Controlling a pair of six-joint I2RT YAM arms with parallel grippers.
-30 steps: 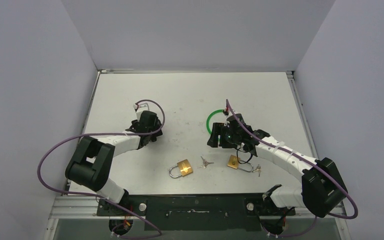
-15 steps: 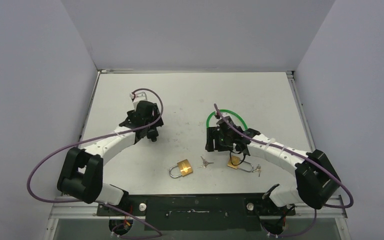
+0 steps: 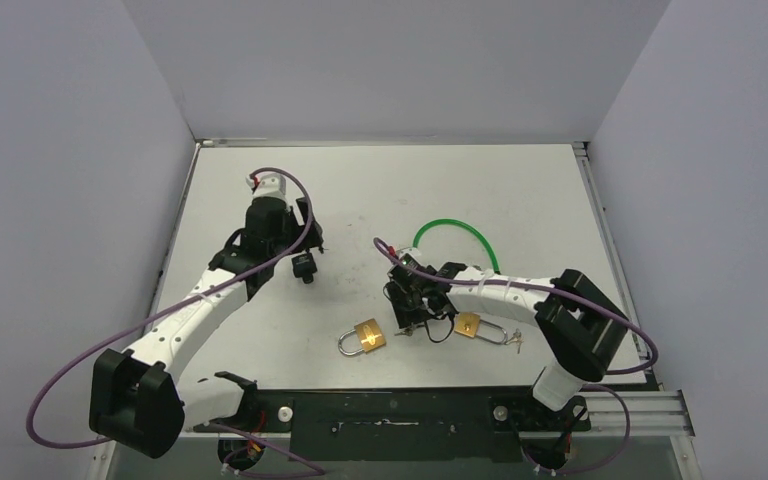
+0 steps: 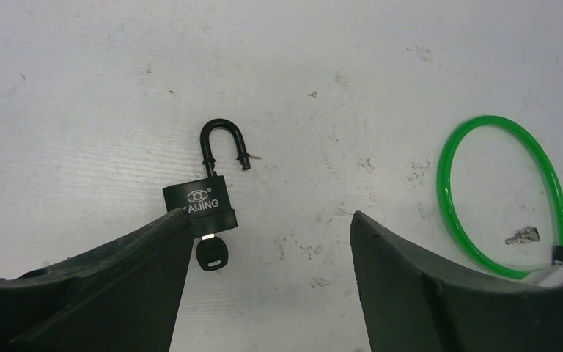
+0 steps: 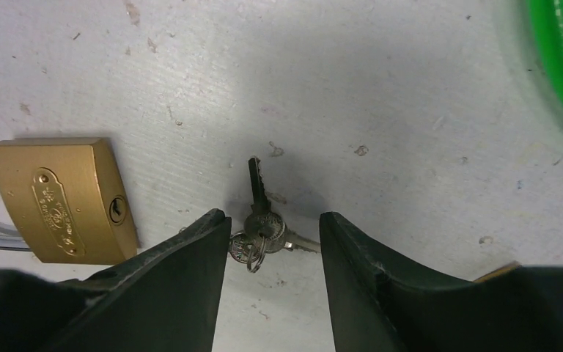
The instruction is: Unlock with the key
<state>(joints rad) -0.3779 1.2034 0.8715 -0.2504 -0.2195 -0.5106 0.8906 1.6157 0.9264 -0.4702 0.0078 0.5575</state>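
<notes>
A black padlock (image 4: 199,203) lies on the table with its shackle swung open and a black-headed key (image 4: 212,254) in its base; it also shows in the top view (image 3: 306,267). My left gripper (image 4: 271,220) is open above it, with the padlock by the left finger; it shows in the top view (image 3: 295,240). A brass padlock (image 5: 62,198) lies shut at centre front (image 3: 365,337). A bunch of silver keys (image 5: 264,220) lies between the fingers of my closing right gripper (image 5: 273,216), just right of that padlock (image 3: 407,305).
A green cable lock (image 3: 450,235) loops behind the right gripper, with a small key (image 4: 522,235) inside it. A second brass padlock (image 3: 468,325) with keys (image 3: 515,340) lies at the front right. The enclosure walls surround the table.
My right gripper has moved left and forward from the green cable to the silver keys. My left arm has risen from the black padlock, which now lies uncovered.
</notes>
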